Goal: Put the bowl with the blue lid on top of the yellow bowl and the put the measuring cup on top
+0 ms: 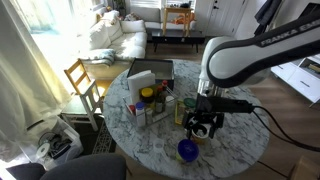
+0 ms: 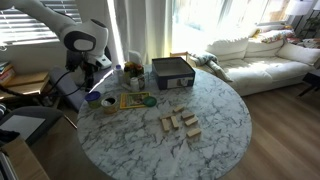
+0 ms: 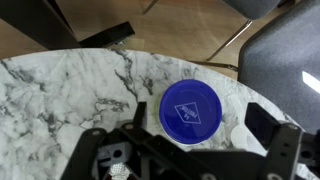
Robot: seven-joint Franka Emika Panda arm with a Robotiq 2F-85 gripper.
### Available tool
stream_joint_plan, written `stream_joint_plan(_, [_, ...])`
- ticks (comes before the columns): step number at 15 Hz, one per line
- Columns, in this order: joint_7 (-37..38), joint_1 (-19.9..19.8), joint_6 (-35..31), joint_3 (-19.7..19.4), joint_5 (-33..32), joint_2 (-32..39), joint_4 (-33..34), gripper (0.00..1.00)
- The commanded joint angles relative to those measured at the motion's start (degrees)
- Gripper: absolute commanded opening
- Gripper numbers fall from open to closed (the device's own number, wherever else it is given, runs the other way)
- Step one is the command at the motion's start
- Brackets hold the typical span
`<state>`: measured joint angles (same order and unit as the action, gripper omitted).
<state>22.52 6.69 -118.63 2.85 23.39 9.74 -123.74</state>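
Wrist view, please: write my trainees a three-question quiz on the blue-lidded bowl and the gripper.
1. True or false: the gripper holds the small round bowl with the deep blue lid.
2. The bowl stands on: A) the white marble table; B) a metal tray; C) a cloth towel.
3. Fill in: the gripper's jaws stand ____.
Key: 1 false; 2 A; 3 open.

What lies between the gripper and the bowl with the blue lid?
Nothing: the wrist view shows the bowl with the blue lid unobstructed on the bare marble table below the open gripper.
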Motion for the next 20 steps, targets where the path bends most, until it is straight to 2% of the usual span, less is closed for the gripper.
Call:
stream_joint_plan(1, [4.7, -1.3, 0.6, 0.2, 4.5, 10.5, 8.7, 1.0])
stream_joint_plan(2, [2.7, -0.8, 0.0, 0.2, 2.0, 5.3, 4.1, 1.0])
stream_joint_plan(4, [2.8, -0.9, 0.0, 0.2, 2.1, 7.4, 5.5, 1.0])
stream_joint_plan(8, [2.8, -0.9, 0.0, 0.3, 2.1, 6.3, 5.4, 1.0])
stream_joint_plan(15, [10.8, -0.4, -3.3, -0.1, 3.5, 10.2, 5.7, 1.0])
stream_joint_plan(20, [9.2, -1.2, -4.9, 0.3, 5.8, 12.6, 5.9, 1.0])
